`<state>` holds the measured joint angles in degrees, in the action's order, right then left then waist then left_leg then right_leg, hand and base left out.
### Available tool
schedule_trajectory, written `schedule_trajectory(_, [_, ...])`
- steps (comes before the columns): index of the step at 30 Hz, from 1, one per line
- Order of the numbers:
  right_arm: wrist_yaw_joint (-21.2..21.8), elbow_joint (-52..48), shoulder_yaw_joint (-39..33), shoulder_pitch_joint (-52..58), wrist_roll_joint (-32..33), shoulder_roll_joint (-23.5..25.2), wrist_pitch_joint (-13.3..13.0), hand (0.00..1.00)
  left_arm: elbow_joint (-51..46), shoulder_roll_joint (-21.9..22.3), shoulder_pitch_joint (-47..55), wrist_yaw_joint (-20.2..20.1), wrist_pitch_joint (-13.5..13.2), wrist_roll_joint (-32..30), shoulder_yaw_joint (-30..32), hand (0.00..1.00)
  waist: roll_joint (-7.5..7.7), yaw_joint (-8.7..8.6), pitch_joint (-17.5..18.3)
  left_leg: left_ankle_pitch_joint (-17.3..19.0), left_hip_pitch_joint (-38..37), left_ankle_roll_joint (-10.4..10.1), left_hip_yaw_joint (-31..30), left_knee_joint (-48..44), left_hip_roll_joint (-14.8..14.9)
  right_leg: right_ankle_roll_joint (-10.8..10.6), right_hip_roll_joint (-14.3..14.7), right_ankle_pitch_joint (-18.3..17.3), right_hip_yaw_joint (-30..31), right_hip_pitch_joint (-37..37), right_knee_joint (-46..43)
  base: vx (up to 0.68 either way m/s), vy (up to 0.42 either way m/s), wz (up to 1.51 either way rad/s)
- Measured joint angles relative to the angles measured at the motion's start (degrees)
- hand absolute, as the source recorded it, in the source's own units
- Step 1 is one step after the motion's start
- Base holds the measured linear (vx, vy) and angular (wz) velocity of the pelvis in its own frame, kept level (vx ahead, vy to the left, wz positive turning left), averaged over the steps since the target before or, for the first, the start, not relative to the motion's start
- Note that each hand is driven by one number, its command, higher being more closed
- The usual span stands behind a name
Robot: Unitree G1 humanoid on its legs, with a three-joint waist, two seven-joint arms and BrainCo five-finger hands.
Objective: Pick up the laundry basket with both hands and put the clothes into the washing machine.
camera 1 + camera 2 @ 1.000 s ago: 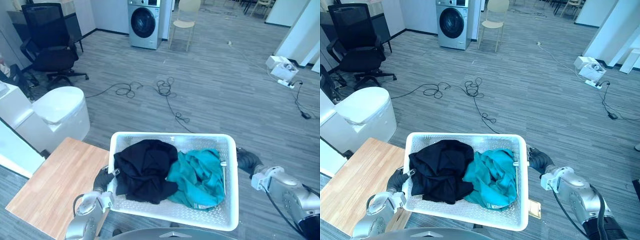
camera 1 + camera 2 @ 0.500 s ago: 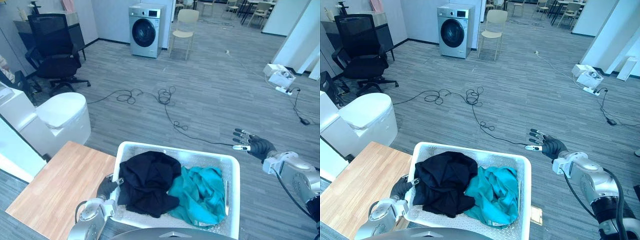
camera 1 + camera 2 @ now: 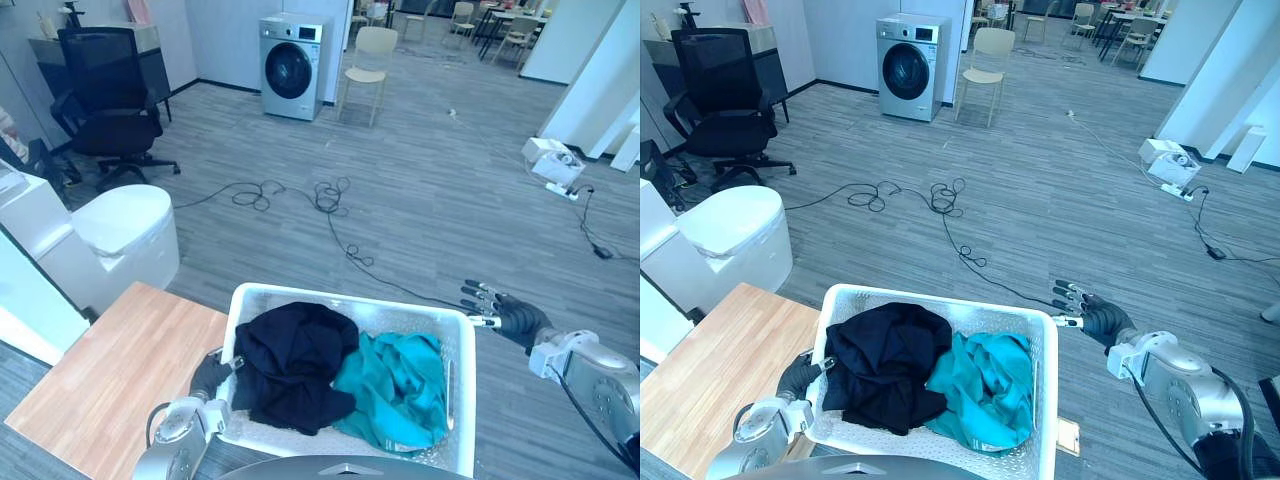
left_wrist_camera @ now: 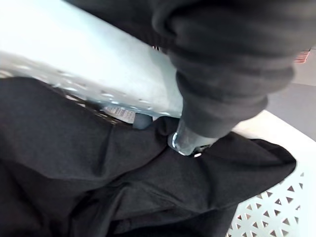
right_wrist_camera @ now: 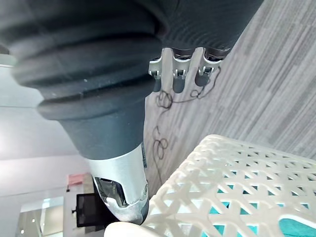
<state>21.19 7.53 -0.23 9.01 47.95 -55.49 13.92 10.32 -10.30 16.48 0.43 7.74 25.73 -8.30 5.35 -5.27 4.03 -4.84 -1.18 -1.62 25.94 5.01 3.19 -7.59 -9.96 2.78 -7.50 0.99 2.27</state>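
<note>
Left hand [image 3: 210,376] clenched, right hand [image 3: 508,313] splayed.

No readable text, labels, numbers or signs, washing machine [image 3: 291,68] panel too small to read

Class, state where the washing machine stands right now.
In the left eye view the washing machine stands at the far end of the floor, left of centre, with a pale chair just to its right.
</note>
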Motion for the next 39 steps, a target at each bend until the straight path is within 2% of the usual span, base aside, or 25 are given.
schedule_trajectory(7, [-0.10, -3.11, -7.30, 4.56, 3.79, 3.35, -0.10, 0.00, -0.02, 0.10, 0.30, -0.46, 0.00, -0.01, 3.33, 1.00, 0.84, -0.94, 0.06, 0.31, 0.00, -0.45, 0.04, -0.02, -0.32, 0.01, -0.04, -0.03, 0.07, 0.17, -0.22, 0.00, 0.000, -0.01])
schedule_trajectory(14, [-0.48, -8.53, -13.16, 8.82, 4.94, 5.78, -0.53, 0.00, -0.25, 0.08, 0.67, -0.43, 0.00, -0.03, 6.03, 1.00, 1.17, -1.70, 0.38, 0.72, 0.07, -0.46, 0.95, -0.05, -0.32, 0.08, -0.03, -0.33, 1.01, 1.39, -1.27, -0.01, 0.004, -0.07])
schedule_trajectory(17, [-0.44, -11.08, -14.16, 8.88, 7.27, 5.83, -1.29, 0.00, -0.81, 0.06, 0.69, -0.43, -0.01, -0.03, 6.22, 1.00, 1.07, -1.45, 0.49, 1.00, 0.08, -0.45, 2.46, -0.12, -0.34, 0.15, -0.03, -0.27, 2.26, 2.56, -1.62, -0.01, 0.015, -0.23])
schedule_trajectory(21, [-0.04, -14.84, -14.44, 10.93, 8.56, 6.64, -1.67, 0.00, -0.82, 0.03, 0.67, -0.43, -0.01, -0.04, 6.18, 1.00, 1.17, -2.15, 0.58, 1.32, 0.00, -0.75, 3.26, -0.44, -0.24, 0.78, 0.09, 0.18, 2.61, 3.04, -1.68, 0.02, -0.002, -0.14])
schedule_trajectory(27, [1.47, -18.08, -14.40, 17.44, 8.22, 10.58, -1.67, 0.00, -0.84, -0.33, 0.21, -0.43, -0.01, -0.04, 5.93, 1.00, 1.18, -2.46, 0.65, 2.13, -0.11, -0.80, 3.75, -0.46, -0.17, 0.63, 0.27, 0.09, 3.25, 3.06, -1.22, 0.03, -0.011, -0.06])
schedule_trajectory(30, [2.21, -18.26, -13.29, 21.14, 7.37, 12.24, -1.66, 0.00, -1.00, -0.54, -0.82, -0.43, -0.01, -0.06, 5.51, 1.00, 1.13, -2.45, 0.60, 2.36, 0.16, -0.60, 3.11, -0.45, -0.27, 0.29, 0.10, -0.03, 2.49, 2.79, -1.50, 0.04, -0.009, 0.14])
schedule_trajectory(34, [4.13, -17.30, -7.10, 26.44, -2.98, 13.65, -1.13, 0.00, -4.82, -1.85, -3.19, -0.32, -0.07, -0.11, 3.22, 1.00, 0.72, -2.25, -0.30, 2.07, 0.35, -0.08, -0.34, -0.42, -0.53, -0.14, -0.34, -0.69, -1.01, 0.79, -1.67, 0.03, -0.005, 0.38])
schedule_trajectory(36, [4.89, -15.45, -4.93, 26.73, -5.88, 15.04, -1.07, 0.00, -6.14, -2.01, -4.06, -0.33, -0.15, -0.11, 2.94, 1.00, 0.44, -2.10, -0.84, 2.00, 0.39, 0.02, -1.33, -0.41, -0.66, -0.16, -0.50, -1.00, -1.90, 0.21, -1.81, 0.02, -0.002, 0.35])
schedule_trajectory(39, [5.85, -11.42, -2.00, 26.92, -10.17, 16.85, -0.34, 0.00, -9.74, -2.16, -4.67, -0.33, -0.43, -0.23, 1.48, 1.00, -0.45, -0.94, -1.73, 1.93, 0.30, 0.12, -3.06, -0.06, -0.91, -0.27, -0.78, -1.79, -3.58, -0.96, -2.13, 0.01, 0.002, 0.29])
